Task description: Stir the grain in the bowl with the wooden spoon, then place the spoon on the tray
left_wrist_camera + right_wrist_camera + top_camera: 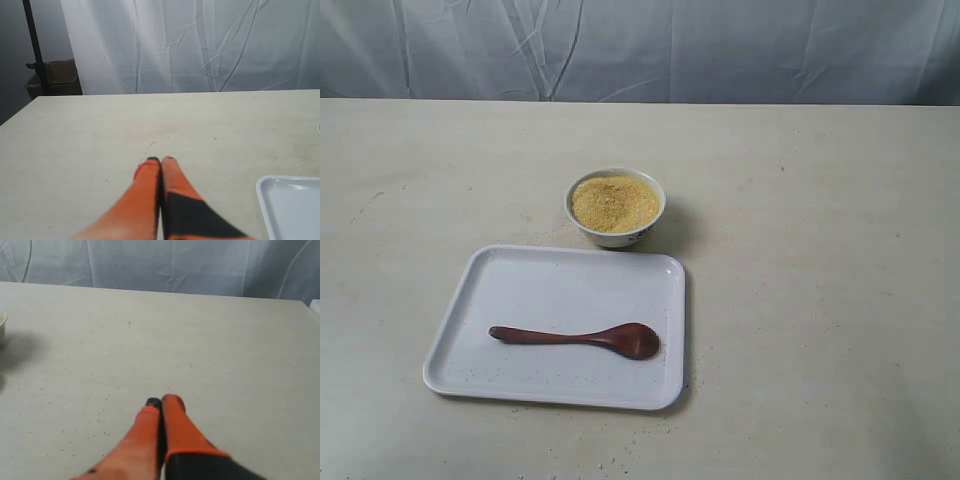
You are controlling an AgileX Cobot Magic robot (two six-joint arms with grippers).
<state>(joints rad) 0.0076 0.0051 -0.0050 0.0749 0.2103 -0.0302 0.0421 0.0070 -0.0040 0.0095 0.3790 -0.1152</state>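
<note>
In the exterior view the dark reddish-brown wooden spoon (582,338) lies flat on the white tray (520,290), its oval bowl pointing right. Just behind the tray stands the small white bowl (615,208), filled with a mound of yellow grain (615,202). Neither arm shows in the exterior view. My left gripper (161,159) is shut and holds nothing, hovering over bare table beside a corner of the tray (292,205). My right gripper (162,401) is also shut and holds nothing, over bare table, with the bowl's rim (2,320) at the frame edge.
Scattered grains dot the beige table (820,300) around the tray and in front of it. A pale curtain (640,45) hangs behind the table. A dark stand and a cardboard box (55,77) sit beyond the table's far edge in the left wrist view.
</note>
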